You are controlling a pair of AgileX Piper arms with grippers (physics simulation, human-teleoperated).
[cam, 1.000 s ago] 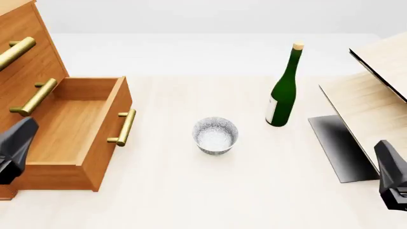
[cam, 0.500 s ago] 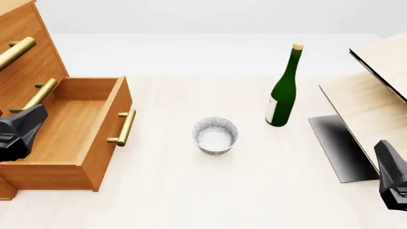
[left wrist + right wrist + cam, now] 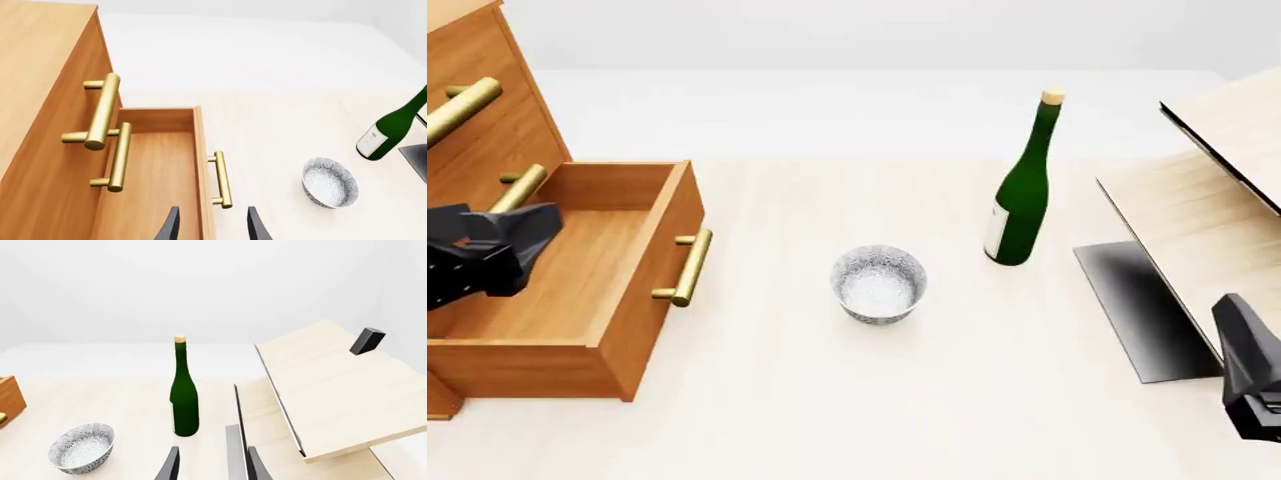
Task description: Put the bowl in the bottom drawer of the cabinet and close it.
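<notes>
Bowl: one small round speckled white bowl (image 3: 880,284) is sitting upright on the pale table (image 3: 827,400), between drawer and bottle.
Cabinet: orange-brown wooden cabinet (image 3: 481,110) is showing three brass bar handles.
Bottom drawer (image 3: 574,280): standing open.
Bottle: one glossy green bottle (image 3: 1022,190), upright.
Panels: pale slanted panels (image 3: 1214,200).
Left gripper (image 3: 211,227): fingers spread, hovering above the open drawer.
Right gripper (image 3: 212,467): fingers spread, holding nothing.

bowl (image 3: 880,285) upright, bottom drawer (image 3: 574,285) open — empty
</notes>
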